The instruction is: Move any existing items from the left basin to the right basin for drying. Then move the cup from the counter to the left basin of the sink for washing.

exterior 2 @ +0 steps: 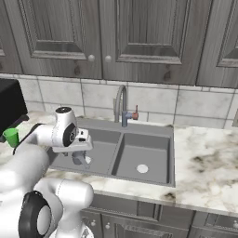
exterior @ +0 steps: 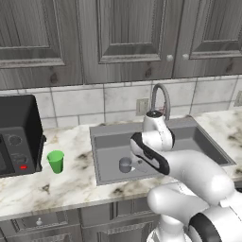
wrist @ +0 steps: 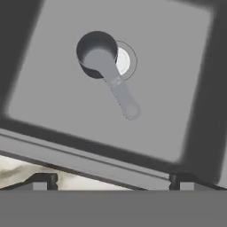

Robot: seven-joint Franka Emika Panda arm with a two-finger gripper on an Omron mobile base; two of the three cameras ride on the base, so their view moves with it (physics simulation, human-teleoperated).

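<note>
we've got the gripper spread wide with nothing in it, hanging over the left grey rectangular sink basin. straight below and a bit ahead of the fingertips sits the small grey metal cup with the thin straight handle, partly over the pale drain. it looks light, rigid and probably slick, so we'd pinch the handle or across the rim.
</note>
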